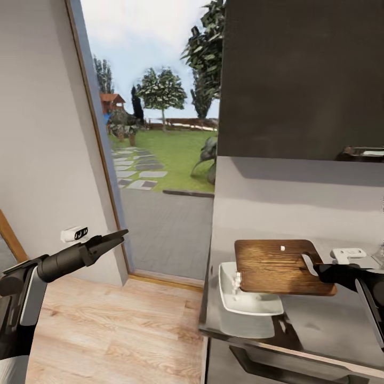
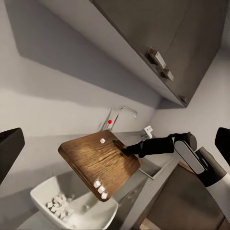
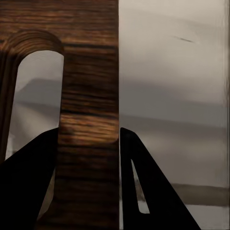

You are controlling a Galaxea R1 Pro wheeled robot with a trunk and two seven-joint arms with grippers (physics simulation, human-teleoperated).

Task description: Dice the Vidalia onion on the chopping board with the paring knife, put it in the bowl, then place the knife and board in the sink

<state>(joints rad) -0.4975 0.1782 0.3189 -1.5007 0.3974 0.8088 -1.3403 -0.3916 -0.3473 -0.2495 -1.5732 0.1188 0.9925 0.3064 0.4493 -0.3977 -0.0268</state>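
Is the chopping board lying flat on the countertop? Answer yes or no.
No: the right gripper holds the chopping board by its handle end, raised and tilted over the bowl.

Chopping board [image 1: 277, 266] overhangs bowl [image 1: 242, 298], blocking access from above.

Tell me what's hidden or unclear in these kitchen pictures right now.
- Bowl: head view, its far side is covered by the chopping board held over it.
- Sink: head view, cut off by the right edge; its inside cannot be seen.
- Left gripper: head view, open or shut cannot be told.
- Paring knife: cannot be made out.
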